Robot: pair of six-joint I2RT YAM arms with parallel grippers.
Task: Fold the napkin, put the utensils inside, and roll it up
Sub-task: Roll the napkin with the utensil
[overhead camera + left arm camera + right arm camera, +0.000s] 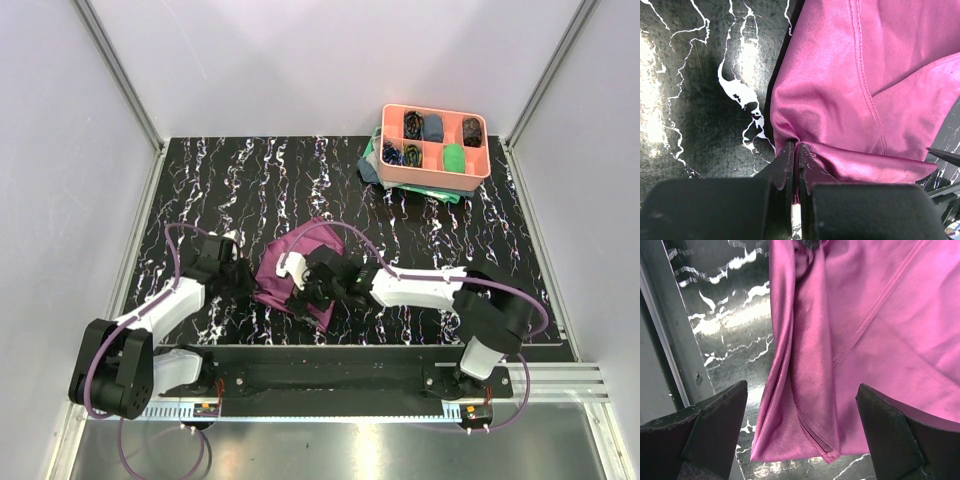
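Grip on the napkin [303,262], right jaws waiting open

The left gripper [796,148] has its jaws pressed together on a bunched bit of the plum cloth at its near-left edge. The fabric gathers into the pinch and fans out from it in soft creases. This hold probably serves as an anchor, so that the slippery material does not slide on the table [250,180] while a layer is moved.

The right gripper [800,390] has its fingers spread wide and holds nothing. From its wrist camera the napkin fills the space beyond the fingertips. A doubled, stitched hem runs down towards the cloth's lower corner, and whether either finger touches the fabric cannot be told. Judging by that pose, it is lined up to take hold of the hem.

Seen from above, the napkin lies rumpled and partly folded over itself near the front middle of the table, under the right gripper, with the left gripper at its left edge. No utensils show in any view, and whether they lie under the cloth cannot be told. Well apart, at the far right corner, a pink tray [432,108] of small cloth rolls sits on a teal cloth [372,166].
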